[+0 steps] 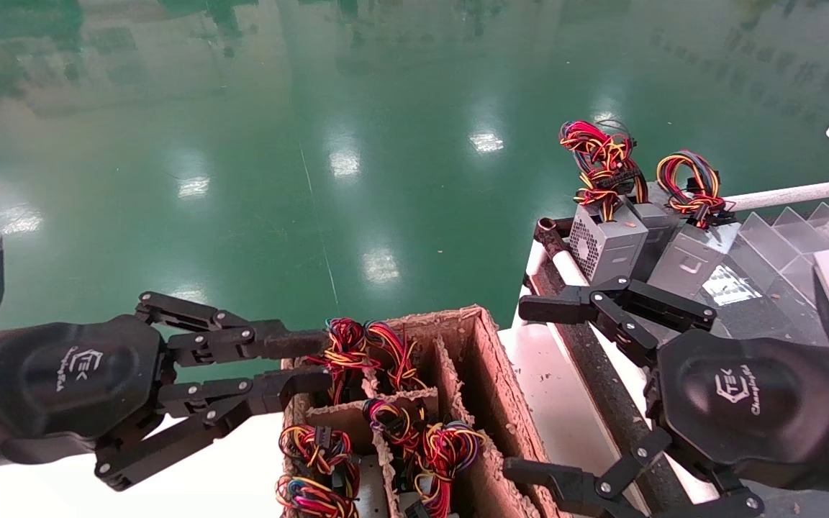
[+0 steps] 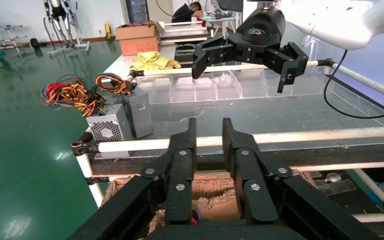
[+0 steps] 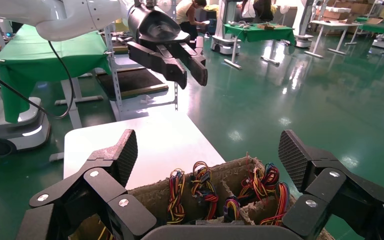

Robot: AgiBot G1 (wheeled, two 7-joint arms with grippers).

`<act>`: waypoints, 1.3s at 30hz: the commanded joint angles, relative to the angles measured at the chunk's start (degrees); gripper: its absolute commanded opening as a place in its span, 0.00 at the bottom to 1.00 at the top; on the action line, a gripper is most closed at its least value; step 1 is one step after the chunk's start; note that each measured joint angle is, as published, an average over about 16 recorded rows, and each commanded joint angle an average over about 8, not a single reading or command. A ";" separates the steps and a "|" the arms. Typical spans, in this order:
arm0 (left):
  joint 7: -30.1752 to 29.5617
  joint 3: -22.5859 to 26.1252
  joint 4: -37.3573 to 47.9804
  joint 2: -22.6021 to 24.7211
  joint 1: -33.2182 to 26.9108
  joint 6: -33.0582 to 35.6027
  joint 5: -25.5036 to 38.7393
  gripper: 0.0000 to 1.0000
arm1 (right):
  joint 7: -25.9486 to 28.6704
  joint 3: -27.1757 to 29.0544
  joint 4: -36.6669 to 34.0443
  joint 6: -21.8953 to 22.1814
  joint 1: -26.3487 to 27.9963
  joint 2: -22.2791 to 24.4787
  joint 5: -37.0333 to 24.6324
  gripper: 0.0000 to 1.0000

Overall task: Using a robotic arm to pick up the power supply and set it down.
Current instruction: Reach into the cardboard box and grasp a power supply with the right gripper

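Note:
Power supplies stand in a divided cardboard box (image 1: 486, 374), (image 3: 215, 175); mostly their wire bundles show, the grey bodies are largely hidden. The power supply in the back left compartment shows a loose red, orange and yellow bundle (image 1: 348, 347). My left gripper (image 1: 324, 357), (image 2: 208, 122) hovers at that corner with its tips beside the bundle. Its fingers are parallel, a narrow gap apart, with nothing between them. My right gripper (image 1: 527, 392), (image 3: 207, 150) hangs at the box's right side, spread wide open and empty.
A pipe-framed rack (image 1: 565, 262) at the right carries three grey boxes with wires: one with a perforated vent face (image 1: 587, 244), (image 2: 111, 129), one between (image 1: 655, 219), and one with a neat wire loop (image 1: 688, 262). Clear dividers (image 1: 781, 230) lie behind them. Green floor surrounds a white table (image 1: 551, 388).

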 commanded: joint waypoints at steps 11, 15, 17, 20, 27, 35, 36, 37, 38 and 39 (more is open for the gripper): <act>0.00 0.00 0.00 0.00 0.00 0.00 0.00 0.28 | 0.00 0.00 0.00 0.00 0.00 0.00 0.00 1.00; 0.00 0.00 0.00 0.00 0.00 0.00 0.00 0.78 | 0.00 0.00 0.00 0.00 0.00 0.00 0.00 1.00; 0.00 0.00 0.00 0.00 0.00 0.00 0.00 0.99 | 0.00 0.00 0.00 0.00 0.00 0.00 0.00 1.00; 0.00 0.00 0.00 0.00 0.00 0.00 0.00 1.00 | 0.00 0.00 0.00 0.00 0.00 0.00 0.00 1.00; 0.00 0.00 0.00 0.00 0.00 0.00 0.00 1.00 | 0.02 -0.01 0.01 -0.01 -0.03 0.02 -0.02 1.00; 0.00 0.00 0.00 0.00 0.00 0.00 0.00 1.00 | 0.48 -1.29 -1.19 1.02 -0.82 -0.07 -2.54 1.00; 0.00 0.00 0.00 0.00 0.00 0.00 0.00 1.00 | 0.74 -1.72 -1.42 1.17 -0.99 -0.20 -3.19 1.00; 0.00 0.00 0.00 0.00 0.00 0.00 0.00 1.00 | 1.07 -2.21 -1.62 1.26 -1.15 -0.39 -3.81 1.00; 0.00 0.00 0.00 0.00 0.00 0.00 0.00 1.00 | 1.48 -2.80 -1.75 1.26 -1.29 -0.67 -4.46 1.00; 0.00 0.01 0.01 0.00 0.00 0.00 0.00 1.00 | 1.94 -3.43 -1.81 1.17 -1.40 -1.01 -5.10 1.00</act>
